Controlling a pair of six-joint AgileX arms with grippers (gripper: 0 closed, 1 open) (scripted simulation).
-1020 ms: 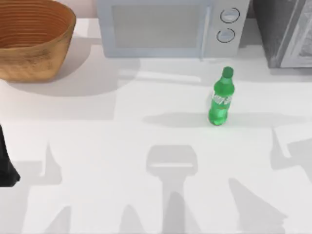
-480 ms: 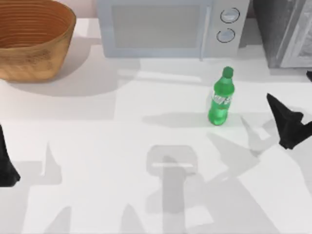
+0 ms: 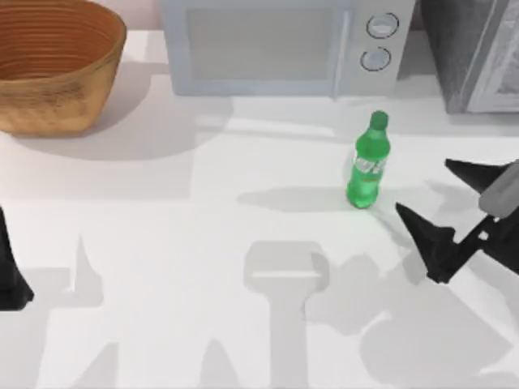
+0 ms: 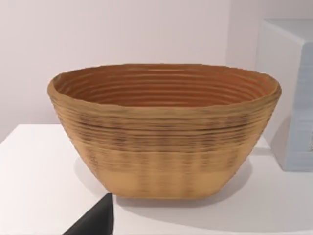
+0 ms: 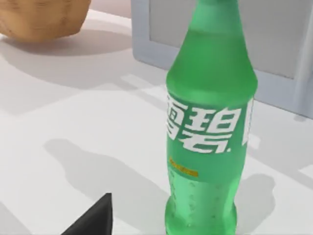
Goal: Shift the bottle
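Reaching in from the right edge of the white table [image 3: 162,243], the right gripper [image 3: 430,203] of the AgileX pair hangs near the bottle [image 3: 367,162], its two dark fingers [image 3: 434,239] spread wide apart with nothing held between them. One finger points toward the base of the bottle from the near side; the other sits farther back, level with the bottle's middle. Neither finger touches the plastic.

At the table's left edge, the left gripper [image 3: 10,271] sits parked as a dark shape, well apart from the action; whether its fingers are open or closed cannot be told.

Standing upright on the right half of the table, the green bottle [image 5: 210,122] wears its cap and a band of white lettering, seen close up in the right wrist view with a dark fingertip [image 5: 93,218] in the near corner. Its shadow falls leftward across the table.

Behind the bottle, a pale microwave [image 3: 284,44] lines the far edge, two round dials on its right panel. A woven brown basket [image 3: 53,65] rests in the far left corner, also seen in the left wrist view [image 4: 164,129]. A grey appliance [image 3: 474,53] occupies the far right corner.
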